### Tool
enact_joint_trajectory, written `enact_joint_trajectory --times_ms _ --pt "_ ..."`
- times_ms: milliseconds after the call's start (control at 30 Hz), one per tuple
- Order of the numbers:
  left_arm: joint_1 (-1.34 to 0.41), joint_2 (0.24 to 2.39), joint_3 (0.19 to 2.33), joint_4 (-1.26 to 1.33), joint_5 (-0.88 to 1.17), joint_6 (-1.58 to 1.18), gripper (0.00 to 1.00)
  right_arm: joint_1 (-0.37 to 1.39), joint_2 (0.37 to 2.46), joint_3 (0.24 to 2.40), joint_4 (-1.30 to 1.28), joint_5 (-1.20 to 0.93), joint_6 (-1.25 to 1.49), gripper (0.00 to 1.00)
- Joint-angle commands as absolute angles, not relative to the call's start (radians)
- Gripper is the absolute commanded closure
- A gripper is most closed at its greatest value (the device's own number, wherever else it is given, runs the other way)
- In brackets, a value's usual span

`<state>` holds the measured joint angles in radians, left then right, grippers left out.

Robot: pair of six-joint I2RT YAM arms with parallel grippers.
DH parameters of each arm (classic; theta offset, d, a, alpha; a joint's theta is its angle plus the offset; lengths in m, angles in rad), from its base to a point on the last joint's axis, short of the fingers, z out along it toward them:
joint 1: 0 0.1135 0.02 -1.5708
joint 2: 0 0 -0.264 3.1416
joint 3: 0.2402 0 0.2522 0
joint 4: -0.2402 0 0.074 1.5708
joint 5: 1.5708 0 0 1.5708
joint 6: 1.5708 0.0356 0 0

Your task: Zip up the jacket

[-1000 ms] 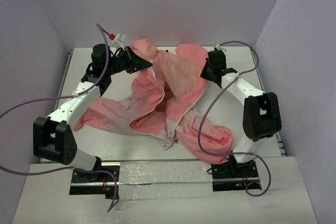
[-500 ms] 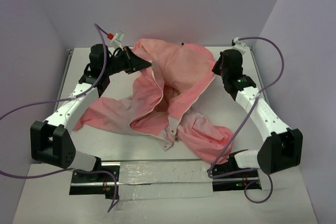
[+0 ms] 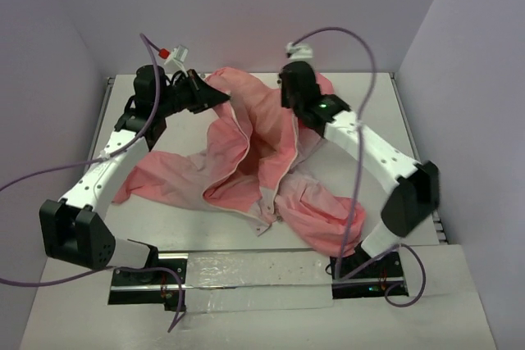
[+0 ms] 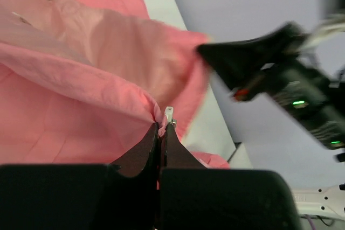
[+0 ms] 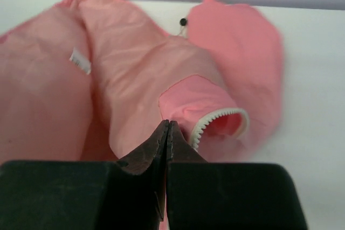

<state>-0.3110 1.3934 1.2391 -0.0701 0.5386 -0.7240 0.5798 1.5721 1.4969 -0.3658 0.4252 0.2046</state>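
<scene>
the jacket (image 3: 246, 161) lies open and rumpled across the middle of the desk (image 3: 164, 219). its front opening runs lengthways from the collar end at the far side to the hem near the arm bases. both arms are up at the far end. the left pincer (image 3: 220, 97) is clenched on the left front edge near the collar, and its wrist view shows the tips (image 4: 162, 126) pinching a fold with a small white zipper piece (image 4: 168, 113) just above them. the right pincer (image 3: 287, 102) hangs over the right front panel with its jaws pressed together (image 5: 168, 124). whether any cloth is caught between them i cannot tell. a stretch of white zipper teeth (image 5: 213, 118) curls just beyond and to the right of its tips. as i judge it, the bottom ends that must be joined lie toward the near edge, well apart from both pincers. the slider and the pin end cannot be made out, folds bury much of the zipper line, and the right wrist view is blurred at the hood.
</scene>
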Motion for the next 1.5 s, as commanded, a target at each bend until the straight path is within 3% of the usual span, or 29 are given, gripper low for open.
enact_joint_trajectory --times_ms 0,67,100,167,233,333,533,700,1133,1467 --pt "-0.292 1.280 1.302 -0.171 0.434 -0.635 1.00 0.677 1.786 1.638 -0.490 0.374 0.142 1.00" --pt "-0.275 1.257 1.294 -0.183 0.424 -0.632 1.00 0.699 1.828 1.678 -0.499 0.330 0.144 1.00" --pt "-0.266 1.248 1.290 -0.183 0.425 -0.630 1.00 0.701 1.832 1.681 -0.500 0.295 0.150 0.94" --pt "-0.255 1.244 1.287 -0.182 0.429 -0.632 1.00 0.695 1.814 1.663 -0.495 0.267 0.159 0.71" --pt "-0.252 1.247 1.286 -0.172 0.437 -0.638 1.00 0.674 1.771 1.625 -0.484 0.252 0.170 0.39" --pt "-0.252 1.269 1.285 -0.148 0.453 -0.652 1.00 0.617 1.668 1.545 -0.453 0.200 0.198 0.21" --pt "-0.250 1.296 1.263 -0.080 0.500 -0.690 1.00 0.418 1.445 1.237 -0.198 0.012 0.390 0.17" --pt "-0.250 1.305 1.252 -0.051 0.531 -0.713 1.00 0.249 1.454 1.036 -0.020 -0.171 0.583 0.16" --pt "-0.250 1.284 1.252 -0.074 0.523 -0.693 1.00 0.171 1.609 0.991 0.102 -0.255 0.803 0.07" --pt "-0.250 1.280 1.246 -0.067 0.530 -0.689 1.00 0.099 1.684 0.970 0.244 -0.320 0.997 0.06"
